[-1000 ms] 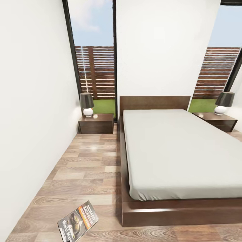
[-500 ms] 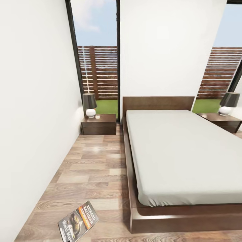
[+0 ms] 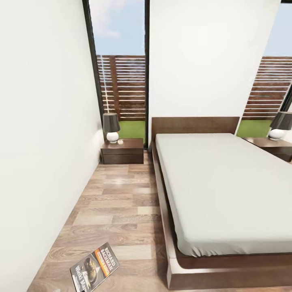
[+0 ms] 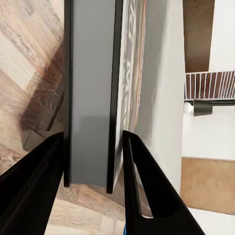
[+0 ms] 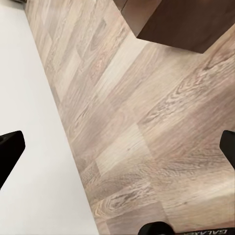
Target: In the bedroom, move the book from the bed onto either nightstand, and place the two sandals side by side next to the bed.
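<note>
Left gripper [image 4: 93, 161]: its two black fingers [image 4: 29, 181] are clamped on the book [image 4: 90, 93], one against each cover.
Book: thick hardcover seen edge-on in the left wrist view; in the head view [image 3: 94, 267] its dark cover shows a photo and an orange title band, tilted above the floor [image 3: 117, 207] at the lower left.
Right gripper [image 5: 117, 147]: fingers spread wide apart, nothing between them, pointing down at the wood planks beside the white wall.
Bed [image 3: 227, 190]: plain grey mattress on a dark wooden frame, headboard against the far wall.
Nightstand [image 3: 122, 151]: in the corner by the bed's head, a lamp [image 3: 111, 127] on its top.
Second nightstand [image 3: 275, 147]: at the bed's far side, also with a lamp.
Room: white walls, tall windows, slatted fence outside.
</note>
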